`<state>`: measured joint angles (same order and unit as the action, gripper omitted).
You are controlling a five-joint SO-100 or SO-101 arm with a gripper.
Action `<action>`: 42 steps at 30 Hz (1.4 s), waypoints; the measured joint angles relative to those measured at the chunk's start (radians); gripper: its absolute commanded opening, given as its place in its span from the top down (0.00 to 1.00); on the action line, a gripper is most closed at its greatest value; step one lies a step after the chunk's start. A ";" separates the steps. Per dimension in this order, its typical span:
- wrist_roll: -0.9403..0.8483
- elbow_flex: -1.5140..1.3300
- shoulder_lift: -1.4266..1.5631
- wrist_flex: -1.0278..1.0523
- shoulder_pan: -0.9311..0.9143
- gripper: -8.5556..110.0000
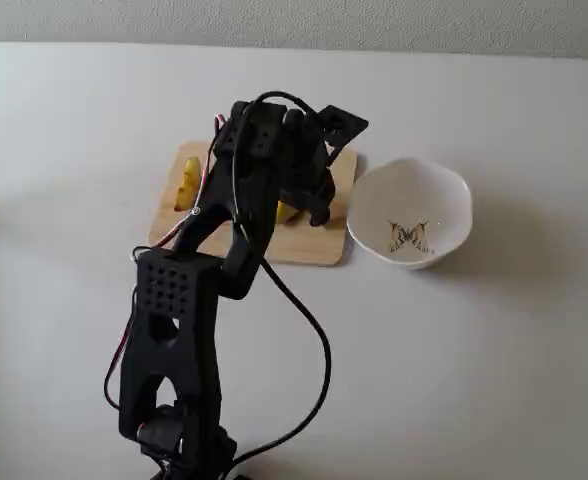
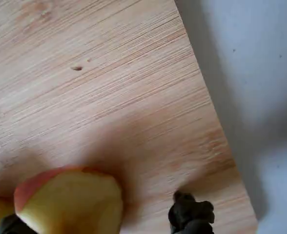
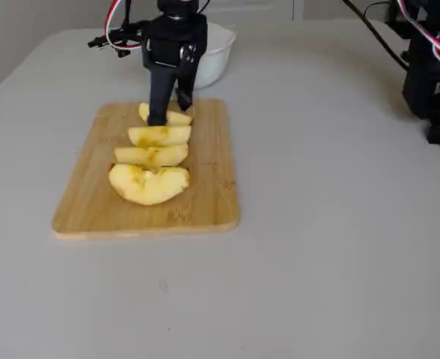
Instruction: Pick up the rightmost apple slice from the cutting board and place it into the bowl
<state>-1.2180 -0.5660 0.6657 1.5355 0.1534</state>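
Observation:
The cutting board [image 1: 304, 245] lies mid-table with four apple slices in a row. The rightmost apple slice [image 1: 282, 212], nearest the bowl [image 1: 444, 190], shows only as a yellow bit under my gripper [image 1: 299, 212]. In the wrist view the slice [image 2: 70, 200] is pale yellow with a reddish skin edge and lies on the board [image 2: 109, 87] between my fingertips [image 2: 190, 214]. My gripper [image 2: 102, 222] is open, with a gap beside the slice. From the other fixed view, my gripper [image 3: 170, 112] stands over the far slice [image 3: 176, 118], and the bowl [image 3: 220, 56] is behind it.
Three more slices [image 3: 151, 155] lie nearer along the board [image 3: 205, 194]; one shows at the left of the board in a fixed view [image 1: 187, 185]. My arm's base [image 1: 174, 400] and cable [image 1: 319, 350] stand in front. Black equipment [image 3: 433, 75] stands at the table's far right.

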 measured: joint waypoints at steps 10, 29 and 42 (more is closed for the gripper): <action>0.017 0.704 -0.387 0.244 0.005 0.82; 0.052 0.755 -0.414 0.245 0.021 0.93; 0.184 0.746 -0.298 0.245 0.063 0.93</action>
<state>-1.0339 0.1795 0.3682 1.7810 0.2163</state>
